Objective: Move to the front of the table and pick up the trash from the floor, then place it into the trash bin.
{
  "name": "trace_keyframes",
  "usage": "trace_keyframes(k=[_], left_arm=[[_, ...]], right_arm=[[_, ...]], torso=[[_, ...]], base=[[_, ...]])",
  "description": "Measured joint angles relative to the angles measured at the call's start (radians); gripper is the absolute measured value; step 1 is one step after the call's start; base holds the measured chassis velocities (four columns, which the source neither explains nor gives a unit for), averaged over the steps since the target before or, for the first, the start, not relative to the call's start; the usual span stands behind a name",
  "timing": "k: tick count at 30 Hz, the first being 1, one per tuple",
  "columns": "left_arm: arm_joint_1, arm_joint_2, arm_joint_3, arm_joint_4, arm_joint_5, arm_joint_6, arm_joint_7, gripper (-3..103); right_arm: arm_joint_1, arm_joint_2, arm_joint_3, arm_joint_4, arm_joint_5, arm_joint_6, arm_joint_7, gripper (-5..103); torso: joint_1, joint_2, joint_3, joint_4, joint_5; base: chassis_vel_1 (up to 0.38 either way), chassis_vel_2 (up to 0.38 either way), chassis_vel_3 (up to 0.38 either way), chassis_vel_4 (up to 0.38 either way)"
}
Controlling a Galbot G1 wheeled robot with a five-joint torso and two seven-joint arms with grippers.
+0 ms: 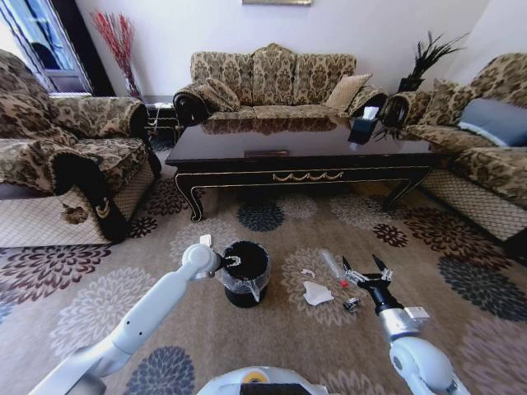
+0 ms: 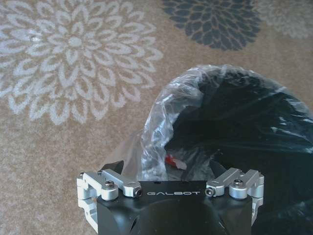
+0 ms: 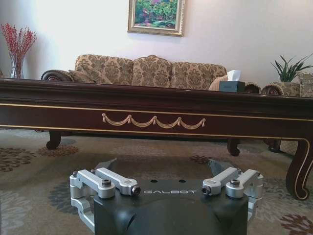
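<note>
table: dark table (image 3: 156,115), gold swag on front rail, curved legs on patterned carpet (image 3: 29,196)
behind: sofa (image 3: 146,71), framed painting (image 3: 156,17)
tabletop: tissue box (image 3: 232,85)

Bright even daylight; glossy table (image 1: 305,152) mirrors sofa (image 1: 272,78) (soft shadows); head view edges bowed.

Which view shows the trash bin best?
The head view: the whole trash bin stands on the carpet, left claw at its rim. The left wrist view shows its bagged rim close up; the right wrist view faces the table.
</note>
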Motion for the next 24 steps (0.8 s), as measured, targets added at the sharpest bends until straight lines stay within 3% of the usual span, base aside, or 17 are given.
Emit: trace_keyframes(k=[3,7,9,13,15,19,20,22,24], left_arm=[[-0.016,-0.006,0.013,0.019,0.0,0.0,-0.009,97],[-0.031,-0.018,0.029,0.043,-0.005,-0.001,-0.014,76],[-0.031,-0.02,0.031,0.044,-0.005,-0.001,-0.015,76],[-0.028,-0.02,0.032,0.037,-0.005,-0.001,-0.018,55],[-0.027,-0.019,0.033,0.034,-0.005,-0.001,-0.017,55],[-0.026,-0.012,0.04,0.031,-0.003,-0.001,-0.015,33],[-0.026,-0.012,0.04,0.031,-0.003,-0.001,-0.015,33],[-0.023,-0.009,0.039,0.031,-0.003,-0.002,-0.014,23],[-0.021,-0.008,0.039,0.031,-0.003,-0.002,-0.013,23]], right_arm=[[0.002,0.004,-0.003,-0.002,-0.001,0.0,0.0,100],[0.001,0.008,-0.004,-0.005,-0.002,0.002,0.001,100],[0.001,0.008,-0.002,-0.006,-0.002,0.002,0.001,100],[-0.002,0.007,0.002,-0.008,-0.002,0.005,0.002,100],[-0.002,0.007,0.002,-0.008,-0.002,0.005,0.002,100],[0.003,0.011,0.0,-0.01,-0.001,0.005,0.005,100],[0.003,0.011,0.0,-0.01,-0.001,0.005,0.005,100],[0.002,0.012,0.0,-0.011,-0.001,0.005,0.006,100],[0.001,0.012,0.001,-0.012,-0.001,0.005,0.006,100]], torso=[[0.0,0.0,0.0,0.0,0.0001],[0.0,0.0,0.0,-0.0001,0.0],[0.0,0.0,0.0,-0.0001,0.0],[0.0,0.0,0.0,0.0002,0.0001],[0.0,0.0,0.0,0.0002,0.0],[0.0,0.0,0.0,0.0002,0.0002],[0.0,0.0,0.0,0.0002,0.0002],[0.0,0.0,0.0,0.0,0.0001],[0.0,0.0,0.0,-0.0002,-0.0001]], base=[[0.0,0.0,0.0,0.0],[0.0,0.0,0.0,0.0],[0.0,0.0,0.0,0.0],[0.0,0.0,0.0,0.0],[0.0,0.0,0.0,0.0],[0.0,0.0,0.0,0.0],[0.0,0.0,0.0,0.0],[0.0,0.0,0.0,0.0],[0.0,0.0,0.0,0.0]])
